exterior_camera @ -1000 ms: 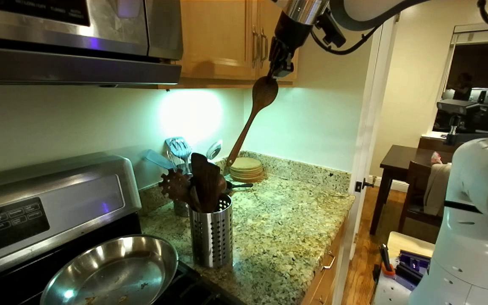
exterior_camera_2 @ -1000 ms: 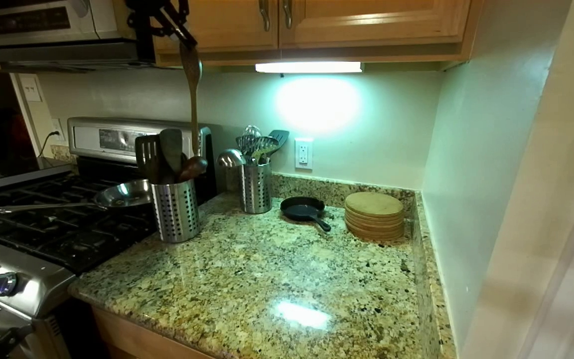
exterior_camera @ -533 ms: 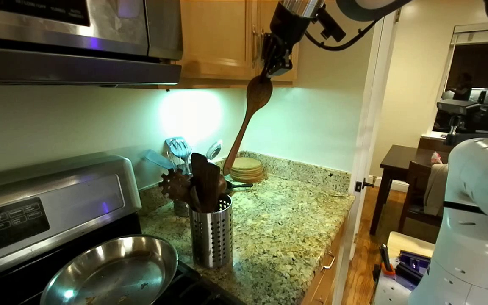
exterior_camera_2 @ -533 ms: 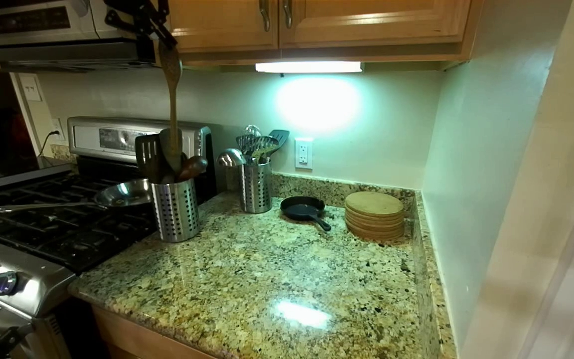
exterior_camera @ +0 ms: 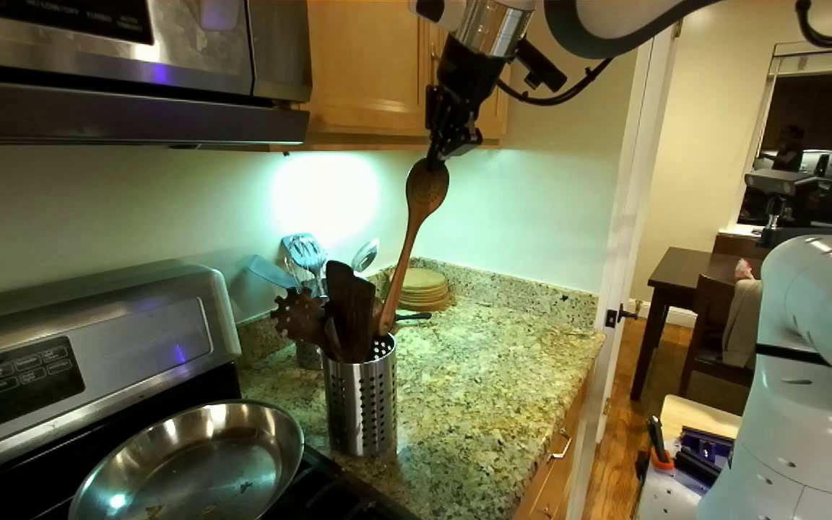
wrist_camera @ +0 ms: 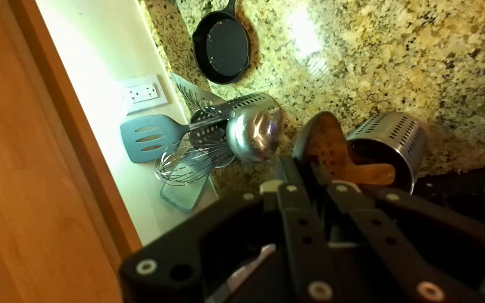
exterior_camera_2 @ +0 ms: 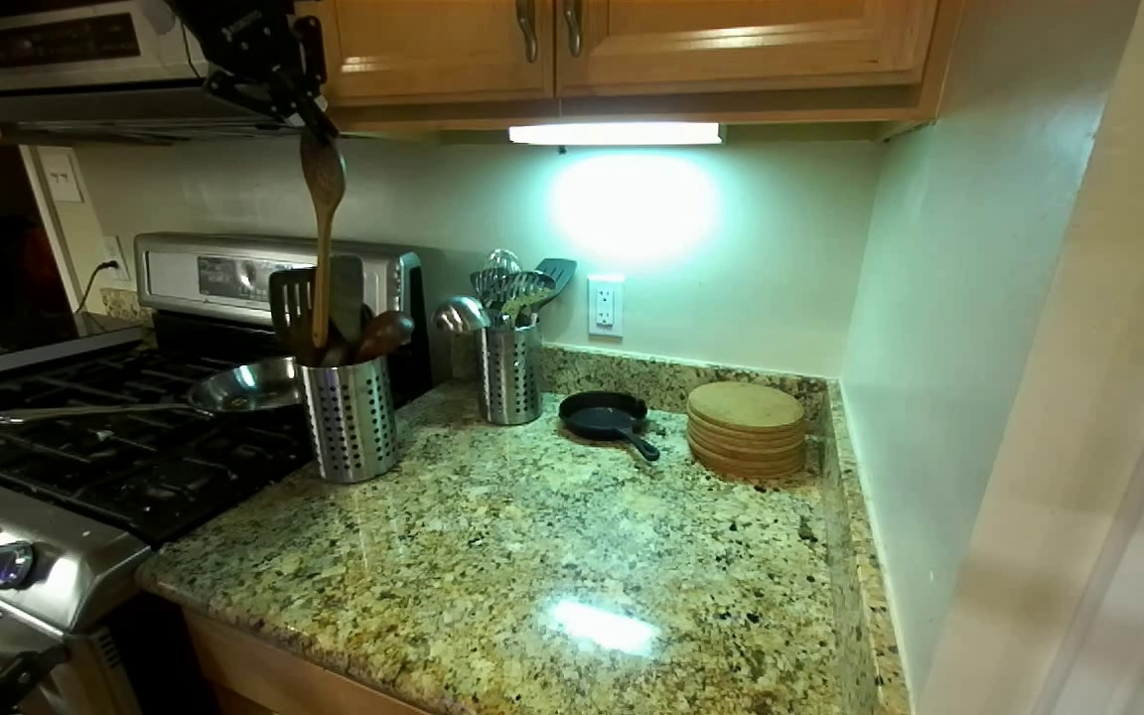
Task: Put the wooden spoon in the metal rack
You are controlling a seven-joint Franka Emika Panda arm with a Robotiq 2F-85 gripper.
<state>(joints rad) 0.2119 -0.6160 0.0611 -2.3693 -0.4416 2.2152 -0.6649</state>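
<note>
Pinching the wooden spoon (exterior_camera: 412, 232) by its bowl, our gripper (exterior_camera: 435, 159) slants the handle down toward the metal rack (exterior_camera: 360, 408).

Metal rack (exterior_camera: 362, 408), lower centre in an exterior view: left and middle of mouth blocked by dark utensils (exterior_camera: 349, 310); free opening at right rim, handle end of wooden spoon (exterior_camera: 414, 235) just above. Steel appliance (exterior_camera: 192, 58), upper left; cabinet (exterior_camera: 365, 65), upper centre: overhead obstructions. Granite counter (exterior_camera: 488, 375), right of centre: open passage above.
</note>
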